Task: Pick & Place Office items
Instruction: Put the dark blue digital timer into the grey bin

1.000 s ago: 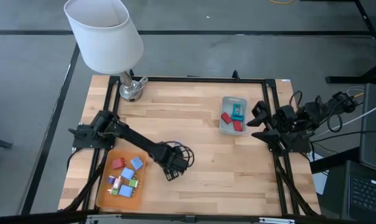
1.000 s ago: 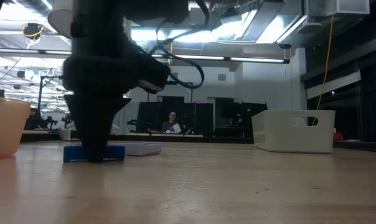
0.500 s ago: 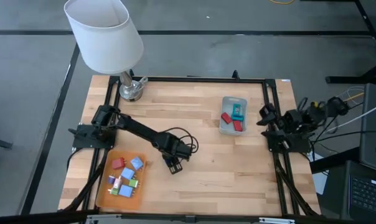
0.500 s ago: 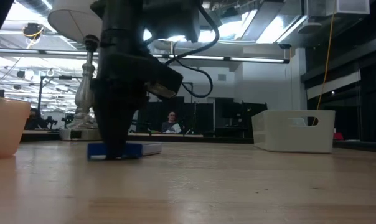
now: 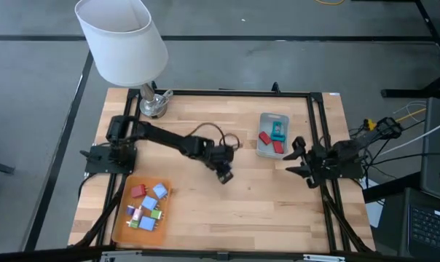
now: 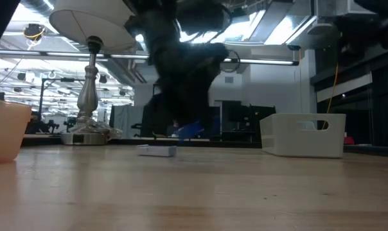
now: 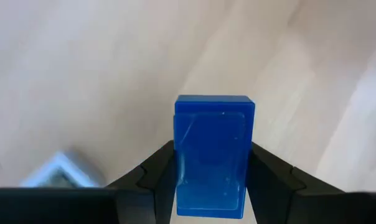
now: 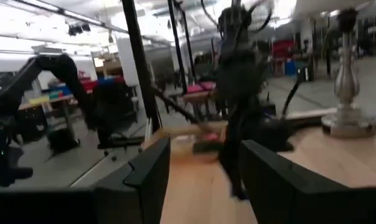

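A dark blue block (image 7: 213, 155) hangs above the table's middle in my left gripper (image 5: 224, 175), which is shut on it; the low view shows the block (image 6: 191, 130) clear of the wood. Several more small office items, blue, red, green and pink, lie on the flat orange tray (image 5: 118, 218) at the near left. The translucent bin (image 5: 264, 151) at the far right holds red and teal pieces. My right gripper (image 5: 294, 159) stands open by the table's right edge, nothing between its fingers (image 8: 144, 180). My left gripper pinches the blue block by its two long sides (image 7: 179, 180) between its two fingers (image 7: 157, 180). The fingers slant down from the table's left side and lie along the block. The block is lifted clear of the table.
A lamp with a white shade (image 5: 122, 40) stands at the table's far left corner on a metal foot (image 5: 153, 105). A small pale flat piece (image 6: 157, 151) lies on the wood below the left arm. Bare wood spans the near middle and right.
My left gripper has gone from beside the orange tray toward the table's middle and far right, rising and tipping. The blue block, on the wood a second ago, has come along and is lifted clear. My right arm has sunk lower at the table's right edge.
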You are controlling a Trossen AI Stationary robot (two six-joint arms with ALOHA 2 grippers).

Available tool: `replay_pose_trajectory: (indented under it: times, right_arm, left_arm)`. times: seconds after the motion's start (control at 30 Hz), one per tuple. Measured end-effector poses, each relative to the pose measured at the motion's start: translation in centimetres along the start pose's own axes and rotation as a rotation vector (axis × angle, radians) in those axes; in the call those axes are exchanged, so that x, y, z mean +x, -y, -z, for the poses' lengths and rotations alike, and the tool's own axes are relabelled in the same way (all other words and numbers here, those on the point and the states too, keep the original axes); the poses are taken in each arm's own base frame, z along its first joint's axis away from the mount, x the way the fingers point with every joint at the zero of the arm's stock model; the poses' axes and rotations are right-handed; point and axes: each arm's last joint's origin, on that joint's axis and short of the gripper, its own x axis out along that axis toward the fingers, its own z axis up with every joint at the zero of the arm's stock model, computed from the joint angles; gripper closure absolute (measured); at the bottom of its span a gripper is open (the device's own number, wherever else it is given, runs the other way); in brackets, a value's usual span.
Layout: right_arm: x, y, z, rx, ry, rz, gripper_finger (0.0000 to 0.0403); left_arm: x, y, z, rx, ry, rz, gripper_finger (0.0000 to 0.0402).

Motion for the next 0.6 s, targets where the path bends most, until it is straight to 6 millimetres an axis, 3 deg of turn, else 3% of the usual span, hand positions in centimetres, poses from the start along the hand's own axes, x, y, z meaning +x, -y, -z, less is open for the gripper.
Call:
replay_pose_trajectory:
  times: [0.27, 0.6]
  right_arm:
    - [-0.2, 0.2, 2.0, -0.009, -0.206, -0.017, 0.0213]
    - [-0.4, 0.4, 3.1, 0.023, -0.318, 0.012, 0.0213]
  left_arm:
    - [-3.4, -2.0, -5.1, -0.035, 0.246, 0.15, 0.0253]
    - [-8.1, -4.7, -11.6, 0.141, 0.431, 0.209, 0.0253]
